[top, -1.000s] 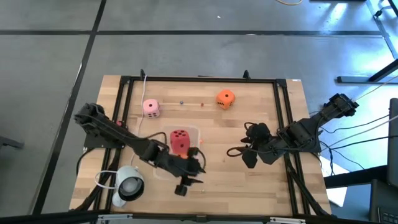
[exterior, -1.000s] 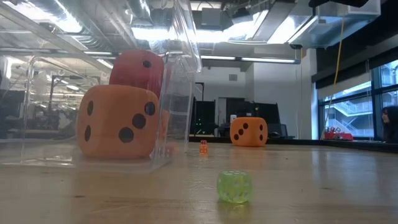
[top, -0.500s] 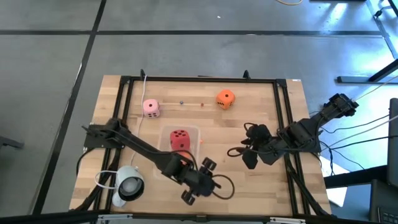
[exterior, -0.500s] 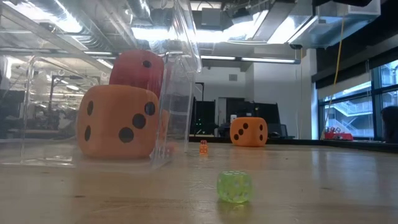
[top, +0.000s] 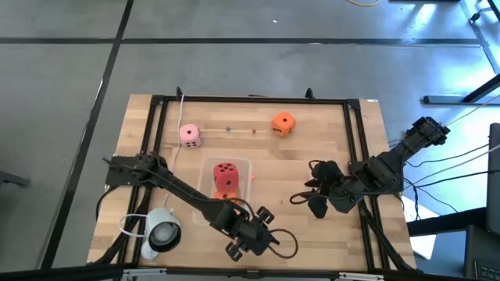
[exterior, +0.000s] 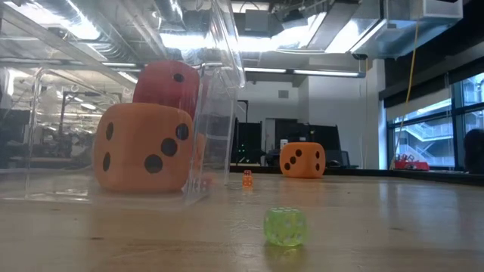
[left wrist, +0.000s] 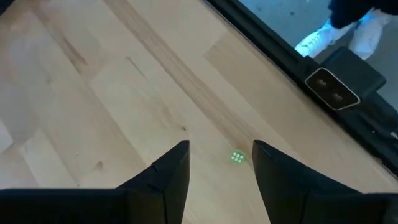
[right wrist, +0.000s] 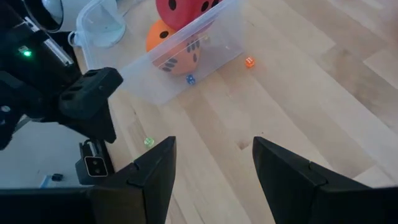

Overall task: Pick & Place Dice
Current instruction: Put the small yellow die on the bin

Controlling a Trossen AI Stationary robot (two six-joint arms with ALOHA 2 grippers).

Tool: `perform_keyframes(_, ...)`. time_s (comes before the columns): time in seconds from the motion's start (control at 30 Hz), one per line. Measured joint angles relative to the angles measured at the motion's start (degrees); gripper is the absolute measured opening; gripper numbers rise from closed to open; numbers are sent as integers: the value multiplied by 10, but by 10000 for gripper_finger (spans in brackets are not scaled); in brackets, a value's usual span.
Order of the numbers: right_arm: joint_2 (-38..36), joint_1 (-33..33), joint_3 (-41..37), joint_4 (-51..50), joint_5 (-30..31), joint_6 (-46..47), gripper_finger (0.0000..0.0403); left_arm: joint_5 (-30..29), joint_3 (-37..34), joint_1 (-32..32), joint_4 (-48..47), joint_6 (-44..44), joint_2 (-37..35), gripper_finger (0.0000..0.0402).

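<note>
Dice (top: 226, 179) fill the clear bin (top: 247, 168) near mid-table.

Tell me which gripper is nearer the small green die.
Left. The left gripper hovers open right over the green die, which shows between its fingers in the left wrist view. The right gripper, also open, waits farther off toward the table's right side.

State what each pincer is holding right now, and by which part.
Nothing is held. The left pincer is open above a tiny green die on the table; the right pincer is open and empty.
</note>
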Motion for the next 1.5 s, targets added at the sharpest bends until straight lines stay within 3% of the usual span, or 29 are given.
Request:
perform_keyframes(0.1, 0, 13, 0, 0, 7, -3, 213, -63, 1, -12, 20, -56, -16, 156)
perform_keyframes(0.2, 2, 36, 0, 4, 42, 2, 213, -119, 18, -16, 16, -168, -53, 145)
perform_keyframes(0.37, 20, 79, -2, 50, 80, -21, 213, -159, 0, -11, 51, -333, -147, 124)
perform_keyframes(0.63, 122, 105, -70, 324, 5, -137, 213, -256, -83, -50, 79, -444, -254, 98)
perform_keyframes(0.77, 185, 99, -73, 393, 14, -182, 213, -330, -162, -68, 165, -463, -302, 94)
perform_keyframes(0.93, 235, 80, -73, 467, -8, -244, 213, -335, -273, -80, 265, -468, -350, 95)
perform_keyframes(1.1, 267, 55, -72, 478, -14, -275, 213, -354, -362, -78, 336, -470, -392, 90)
perform_keyframes(1.33, 342, 28, -73, 518, -81, -276, 213, -390, -438, -79, 412, -471, -421, 86)
perform_keyframes(1.5, 381, 23, -72, 576, -87, -276, 213, -390, -446, -79, 415, -471, -422, 86)
